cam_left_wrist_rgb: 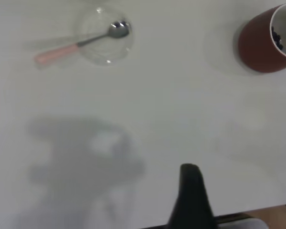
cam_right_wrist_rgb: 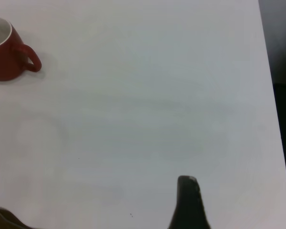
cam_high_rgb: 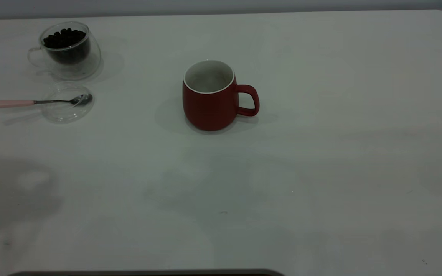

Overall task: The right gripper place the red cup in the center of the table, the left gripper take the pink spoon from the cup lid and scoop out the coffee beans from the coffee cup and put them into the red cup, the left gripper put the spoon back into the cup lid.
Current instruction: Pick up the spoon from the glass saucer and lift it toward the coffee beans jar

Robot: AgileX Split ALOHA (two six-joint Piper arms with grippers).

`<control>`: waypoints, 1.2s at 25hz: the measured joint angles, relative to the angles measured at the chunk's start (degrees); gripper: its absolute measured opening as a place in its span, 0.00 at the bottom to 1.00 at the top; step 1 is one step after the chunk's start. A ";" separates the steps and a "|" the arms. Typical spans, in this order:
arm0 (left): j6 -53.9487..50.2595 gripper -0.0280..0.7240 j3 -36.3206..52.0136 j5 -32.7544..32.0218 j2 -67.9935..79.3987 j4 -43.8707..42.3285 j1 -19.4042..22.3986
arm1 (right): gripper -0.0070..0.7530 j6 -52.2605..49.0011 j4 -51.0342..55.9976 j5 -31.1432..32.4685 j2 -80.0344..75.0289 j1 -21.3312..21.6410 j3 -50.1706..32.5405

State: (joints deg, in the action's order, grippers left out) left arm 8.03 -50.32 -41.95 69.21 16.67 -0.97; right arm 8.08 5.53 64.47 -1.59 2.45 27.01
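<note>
— Standing upright near the middle of the bench [cam_high_rgb: 320, 172], the red cup [cam_high_rgb: 210, 100] has its handle turned toward the right arm's side; the left wrist view shows a few dark coffee beans [cam_left_wrist_rgb: 276, 38] against its white inner wall.

— And the spoon?

— The pink spoon [cam_high_rgb: 38, 102] lies across the cup lid [cam_high_rgb: 66, 111], metal bowl inside the lid, pink handle sticking out over the rim and away from the red cup. The lid sits flat on the bench, just in front of the coffee cup [cam_high_rgb: 67, 51].

— What is in the coffee cup?

— A heap of dark beans, reaching close to the rim. It stands at the far left corner, well apart from the red cup.

— Where are the tools?

— Neither shows in the exterior view. The left tool [cam_left_wrist_rgb: 193, 198] hangs above bare bench, well away from the lid and the spoon — only one black finger appears in its wrist view, so I cannot tell whether it is spread or pressed together. The right tool [cam_right_wrist_rgb: 190, 202] likewise shows a single finger over bare bench, far from the red cup, and its state cannot be told either. Neither holds anything visible.
</note>
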 joint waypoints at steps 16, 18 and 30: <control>42.09 0.99 -0.41 -2.68 25.29 34.92 28.96 | 0.79 0.00 0.00 0.00 0.02 0.00 0.00; 49.67 0.99 -0.60 -2.87 29.40 41.22 31.71 | 0.79 0.00 0.00 0.00 0.02 0.00 0.00; 60.90 0.99 -7.70 -6.90 48.93 47.34 37.50 | 0.79 0.00 0.00 0.00 0.02 0.00 0.00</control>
State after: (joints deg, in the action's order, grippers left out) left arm 68.93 -58.03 -48.85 118.14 64.01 36.53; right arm 8.08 5.53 64.47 -1.57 2.45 27.01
